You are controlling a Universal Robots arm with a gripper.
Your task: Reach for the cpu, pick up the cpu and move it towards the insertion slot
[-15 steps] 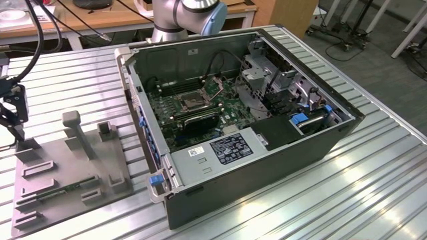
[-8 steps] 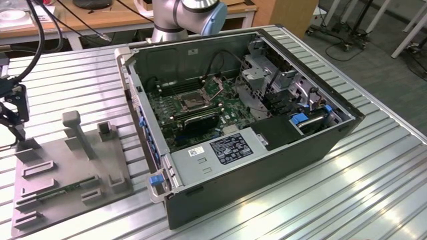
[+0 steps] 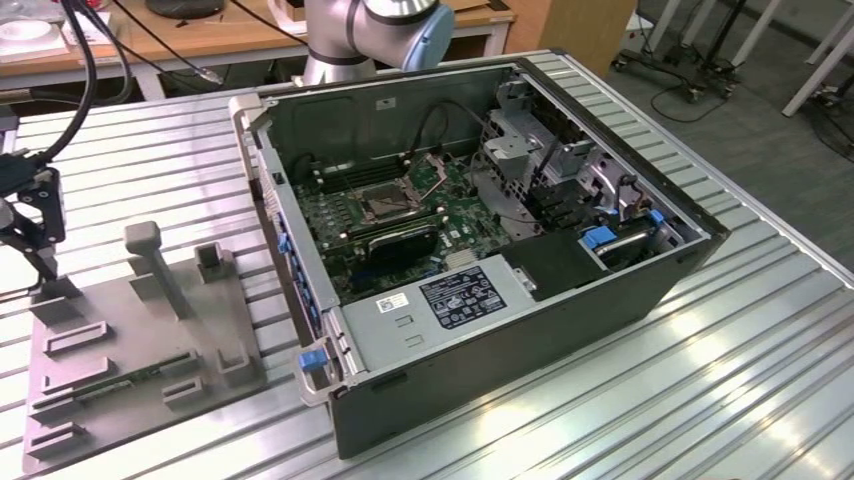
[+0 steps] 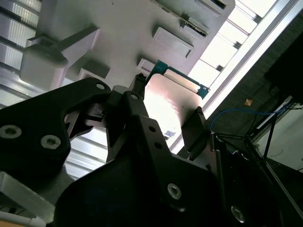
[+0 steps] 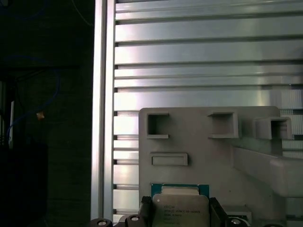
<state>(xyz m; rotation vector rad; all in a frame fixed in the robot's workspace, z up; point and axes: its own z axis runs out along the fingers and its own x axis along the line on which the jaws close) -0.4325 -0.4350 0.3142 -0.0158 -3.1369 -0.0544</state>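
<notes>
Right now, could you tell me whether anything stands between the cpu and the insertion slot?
Yes: the open computer case's side wall rises between the grey tray, where the gripper sits at the cpu, and the insertion slot on the motherboard inside. Above the wall, nothing visible blocks it.

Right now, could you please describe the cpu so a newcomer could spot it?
Find the grey tray at the exterior view's left, beside the computer case. At its corner, beneath the gripper, is the cpu: square and silvery, unlike the long green memory stick.
</notes>
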